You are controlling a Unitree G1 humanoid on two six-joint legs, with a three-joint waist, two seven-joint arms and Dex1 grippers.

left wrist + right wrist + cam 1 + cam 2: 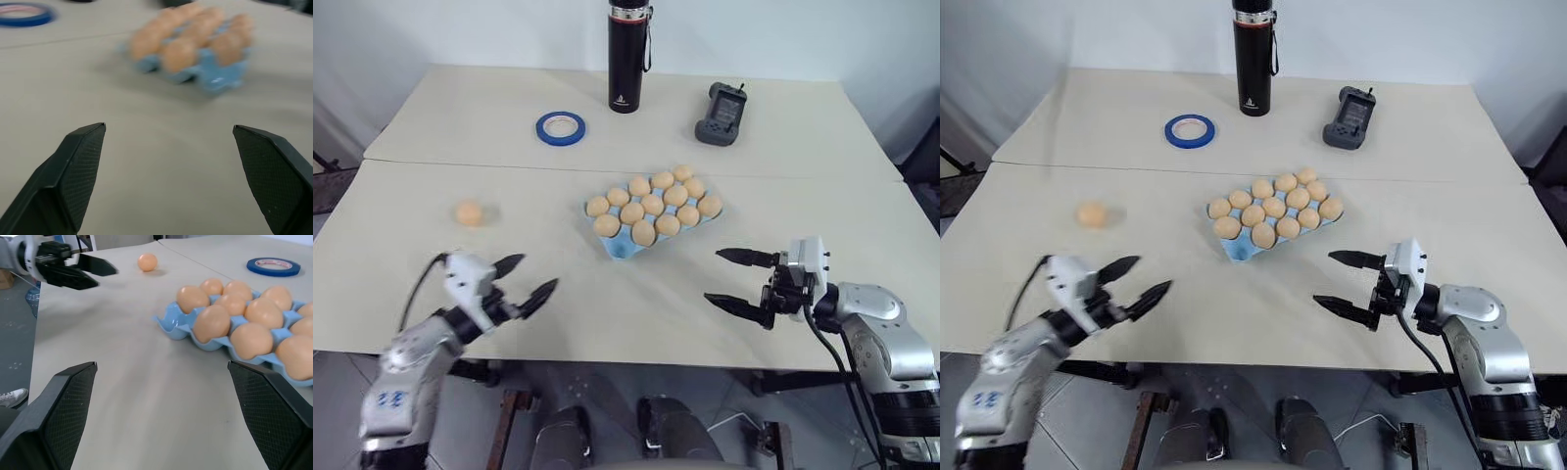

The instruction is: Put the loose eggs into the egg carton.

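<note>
Egg carton (625, 246) mid-table, nearly full, one corner cup empty, one loose egg (469, 212) lay well apart on the table (803, 127) toward the left gripper (530, 277), fingers wide, empty, right gripper (731, 278) likewise wide, empty, beyond: tape ring (560, 128), black flask (628, 57), handheld device (721, 114).

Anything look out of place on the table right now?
One loose egg sits alone on the table, well left of the egg carton, whose near corner cup is empty. Both hands are open, holding nothing. The carton lies askew to the table edge. Nothing spilled or damaged.
</note>
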